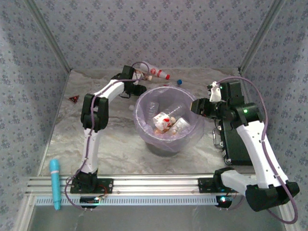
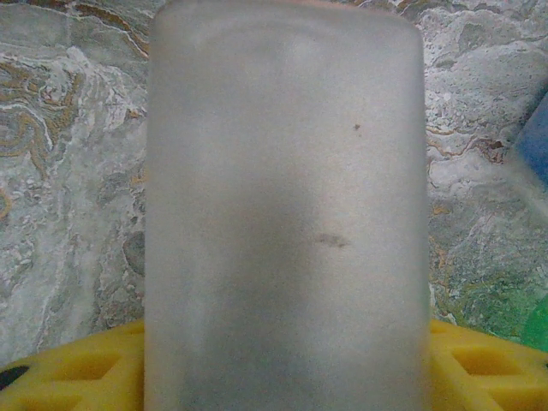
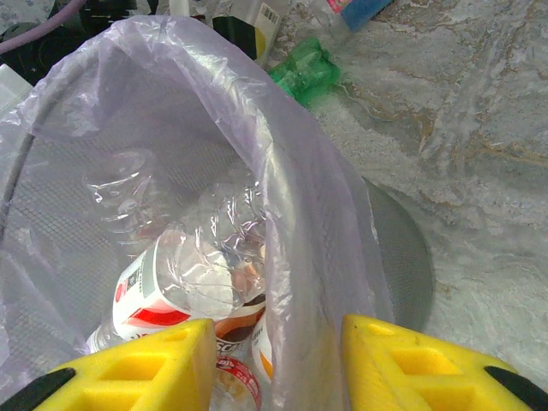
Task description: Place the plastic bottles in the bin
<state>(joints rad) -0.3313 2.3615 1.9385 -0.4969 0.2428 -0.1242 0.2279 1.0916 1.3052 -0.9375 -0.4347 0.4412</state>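
Note:
A frosted white plastic bottle (image 2: pixel 287 197) stands upright between the yellow fingers (image 2: pixel 60 368) of my left gripper (image 2: pixel 287 351), which are closing on it. That gripper (image 1: pixel 138 89) is at the back left of the bin (image 1: pixel 144 126). The bin is lined with a lavender bag and holds several bottles (image 1: pixel 166 122), also visible in the right wrist view (image 3: pixel 171 282). My right gripper (image 3: pixel 278 360) is open, its fingers on either side of the bin's right rim (image 3: pixel 317 282). A bottle with a red cap (image 1: pixel 158 72) lies on the table behind the bin. A green bottle (image 3: pixel 304 73) lies beside the bin.
A light blue stick (image 1: pixel 55 183) lies at the front left by the rail. A small red triangle (image 1: pixel 73 98) sits near the left wall. A black box (image 1: pixel 236 142) stands on the right beside my right arm. A blue cap (image 1: pixel 179 82) lies behind the bin.

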